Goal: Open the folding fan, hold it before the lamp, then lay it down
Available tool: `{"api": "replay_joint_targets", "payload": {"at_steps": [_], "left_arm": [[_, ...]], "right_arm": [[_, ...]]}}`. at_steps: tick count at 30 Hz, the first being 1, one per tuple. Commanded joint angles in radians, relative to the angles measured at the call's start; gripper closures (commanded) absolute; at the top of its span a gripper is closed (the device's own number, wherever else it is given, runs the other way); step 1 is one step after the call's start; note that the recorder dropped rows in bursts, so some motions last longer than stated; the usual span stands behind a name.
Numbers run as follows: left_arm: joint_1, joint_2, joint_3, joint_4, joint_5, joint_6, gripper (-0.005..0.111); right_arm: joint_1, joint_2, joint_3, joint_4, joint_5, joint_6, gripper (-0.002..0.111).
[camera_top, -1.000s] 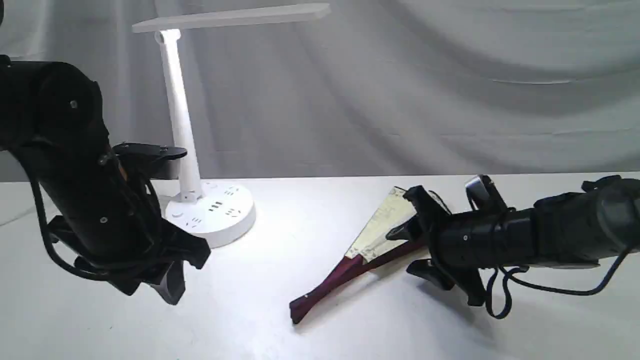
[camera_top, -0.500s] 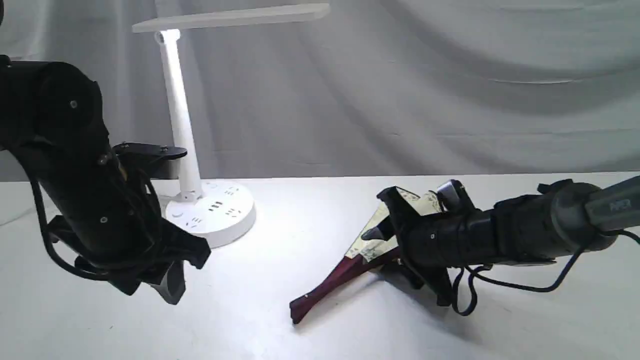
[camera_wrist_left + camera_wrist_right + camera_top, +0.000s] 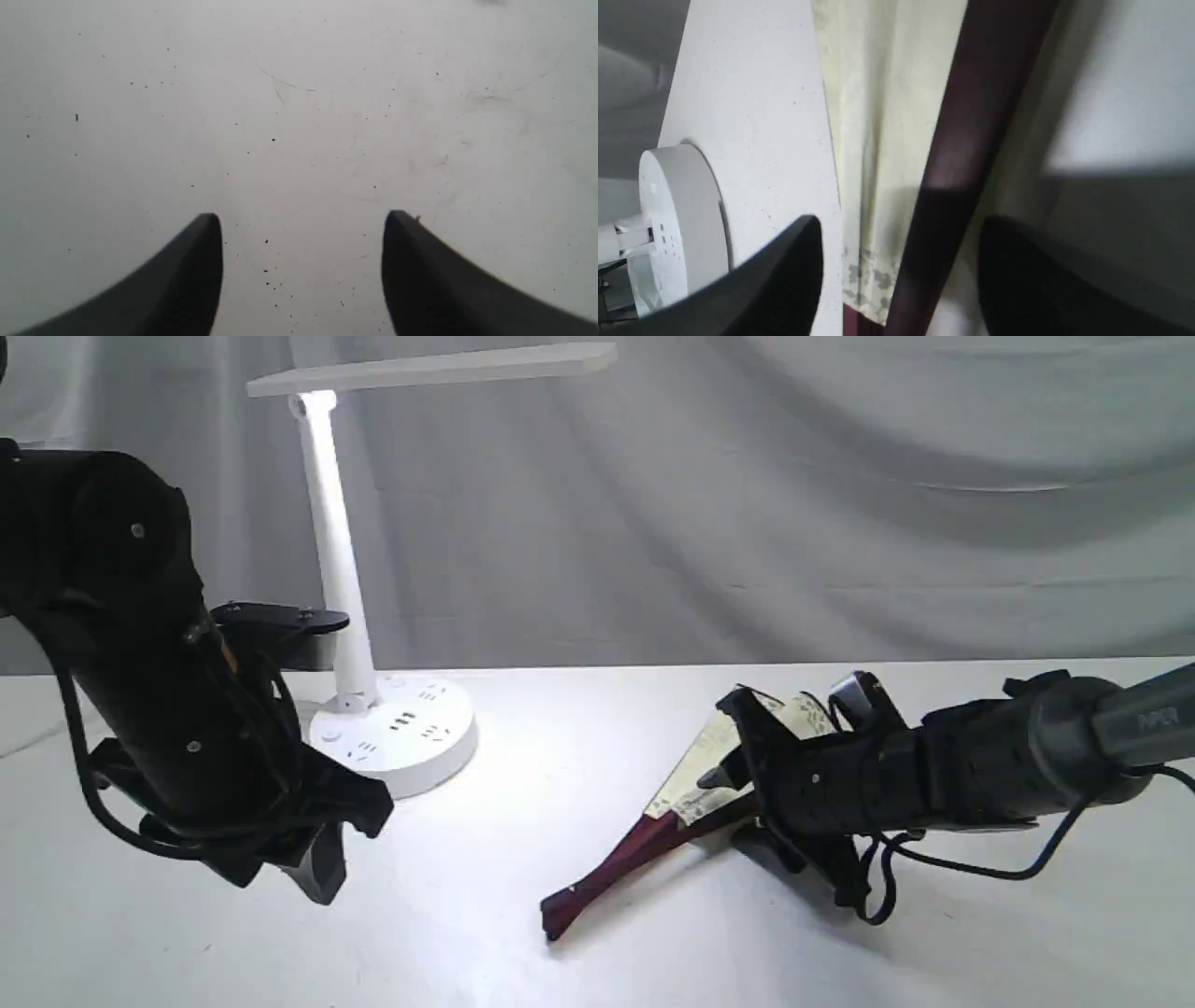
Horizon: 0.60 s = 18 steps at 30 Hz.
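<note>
The folding fan (image 3: 653, 823) lies partly spread on the white table, its maroon pivot end toward the front and its cream paper toward the back right. My right gripper (image 3: 747, 810) is low over the paper end, open, its fingers straddling the fan. In the right wrist view the maroon guard (image 3: 966, 130) and cream paper (image 3: 868, 116) run between the two fingers of the right gripper (image 3: 901, 221), and I see no finger pressing on them. The lamp (image 3: 338, 560) stands at the back left, lit. My left gripper (image 3: 317, 870) hangs open over bare table, left of the fan.
The lamp's round base (image 3: 401, 733) with sockets sits just behind my left arm; it also shows in the right wrist view as the lamp base (image 3: 677, 210). A grey cloth backdrop (image 3: 794, 504) closes off the rear. The left gripper (image 3: 301, 219) sees only speckled tabletop (image 3: 299, 116).
My right gripper has slid left along the table onto the fan's paper end and now straddles it. The fan and the left arm have stayed put.
</note>
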Motion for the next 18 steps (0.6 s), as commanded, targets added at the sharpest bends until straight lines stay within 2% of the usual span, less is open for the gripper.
{"api": "replay_joint_targets", "payload": {"at_steps": [1, 18], "left_arm": [[0.002, -0.010, 0.003, -0.009, 0.005, 0.000, 0.056], [0.002, -0.010, 0.003, -0.009, 0.009, 0.000, 0.056]], "right_arm": [[0.001, -0.001, -0.005, -0.003, -0.021, -0.002, 0.061], [0.003, -0.001, -0.005, -0.003, -0.045, 0.023, 0.062]]}}
